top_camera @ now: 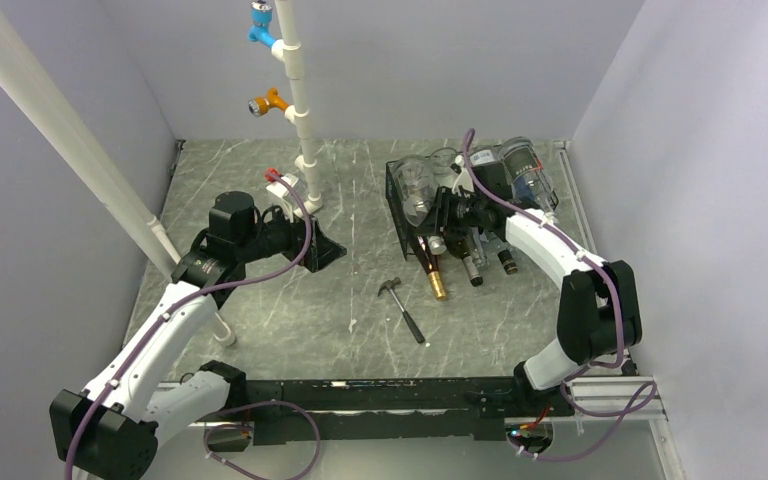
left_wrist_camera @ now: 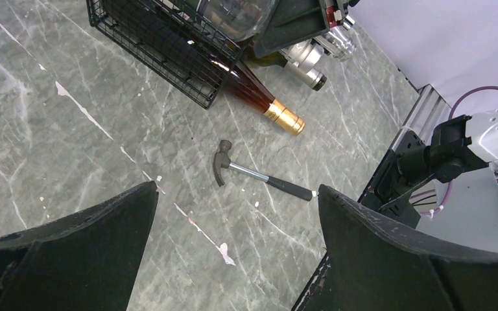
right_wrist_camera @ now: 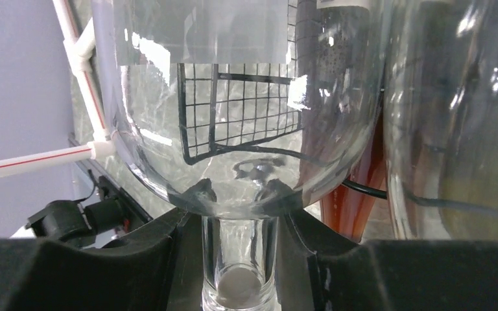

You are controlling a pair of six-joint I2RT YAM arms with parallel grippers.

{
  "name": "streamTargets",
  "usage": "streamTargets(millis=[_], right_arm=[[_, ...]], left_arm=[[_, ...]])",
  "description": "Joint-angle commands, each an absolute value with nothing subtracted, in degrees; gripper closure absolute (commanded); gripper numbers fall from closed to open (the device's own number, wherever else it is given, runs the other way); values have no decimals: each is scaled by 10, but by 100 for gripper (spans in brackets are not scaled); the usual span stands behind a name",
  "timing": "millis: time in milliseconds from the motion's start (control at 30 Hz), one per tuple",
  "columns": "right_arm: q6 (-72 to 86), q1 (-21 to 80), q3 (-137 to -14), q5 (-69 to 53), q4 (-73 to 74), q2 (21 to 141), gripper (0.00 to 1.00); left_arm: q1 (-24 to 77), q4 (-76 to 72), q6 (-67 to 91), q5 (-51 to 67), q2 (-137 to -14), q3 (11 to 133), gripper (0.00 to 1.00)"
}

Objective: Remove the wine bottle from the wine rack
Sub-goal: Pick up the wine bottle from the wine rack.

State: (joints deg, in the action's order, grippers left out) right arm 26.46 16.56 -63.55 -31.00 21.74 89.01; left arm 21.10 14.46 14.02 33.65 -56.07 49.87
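Observation:
The black wire-mesh wine rack (top_camera: pixel 397 196) stands at the back right of the table and holds several bottles lying with their necks toward me. My right gripper (top_camera: pixel 457 212) is at the rack's front. In the right wrist view its two black fingers (right_wrist_camera: pixel 149 259) press both sides of the neck of a clear glass wine bottle (right_wrist_camera: pixel 233 129), so this gripper (right_wrist_camera: pixel 238 265) is shut on it. The rack's mesh (right_wrist_camera: pixel 246 103) shows through the glass. My left gripper (left_wrist_camera: pixel 237 188) hangs open above bare table, well left of the rack (left_wrist_camera: pixel 162 45).
An amber bottle with a gold cap (top_camera: pixel 430 268) pokes out of the rack's lower tier. A small hammer (top_camera: pixel 401 308) lies in front of the rack. A white pipe stand (top_camera: pixel 298 100) with coloured fittings rises at the back centre. Grey walls close in both sides.

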Motion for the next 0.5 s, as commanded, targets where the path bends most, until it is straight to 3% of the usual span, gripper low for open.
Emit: streamTargets(millis=[0, 67, 467], right_arm=[[286, 139, -620, -355, 167, 858, 93], [301, 122, -612, -383, 151, 846, 100], [355, 83, -603, -498, 83, 828, 100]], left_arm=[[214, 128, 125, 342, -550, 522, 1], [214, 127, 126, 344, -550, 522, 1], [214, 125, 127, 347, -555, 521, 1]])
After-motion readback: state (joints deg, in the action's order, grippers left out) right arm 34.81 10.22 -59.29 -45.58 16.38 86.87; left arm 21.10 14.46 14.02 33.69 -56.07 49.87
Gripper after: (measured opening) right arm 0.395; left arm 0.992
